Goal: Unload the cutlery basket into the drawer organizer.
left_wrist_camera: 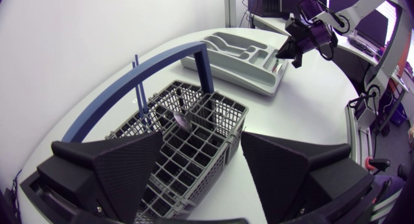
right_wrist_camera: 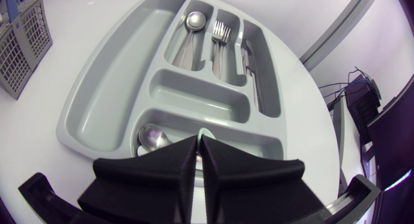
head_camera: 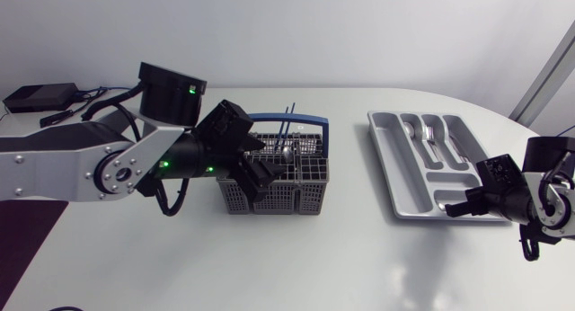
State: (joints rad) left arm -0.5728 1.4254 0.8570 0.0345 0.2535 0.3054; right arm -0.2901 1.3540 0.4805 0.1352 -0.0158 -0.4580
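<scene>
Left claw (left_wrist_camera: pixel 202 143) gapes wide, empty, over basket (left_wrist_camera: pixel 237 111); lowering could snag its handle (left_wrist_camera: pixel 129 75). Right claw (right_wrist_camera: pixel 197 141) closed; any load unclear.

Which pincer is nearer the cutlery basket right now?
Left. The left pincer hangs open directly over the cutlery basket; the right pincer is far off, at the drawer organizer.

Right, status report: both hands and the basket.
Left hand open, over the cutlery basket, not yet empty. Right hand shut, over the drawer organizer, spoon in the slot below. No obstruction seen.
</scene>
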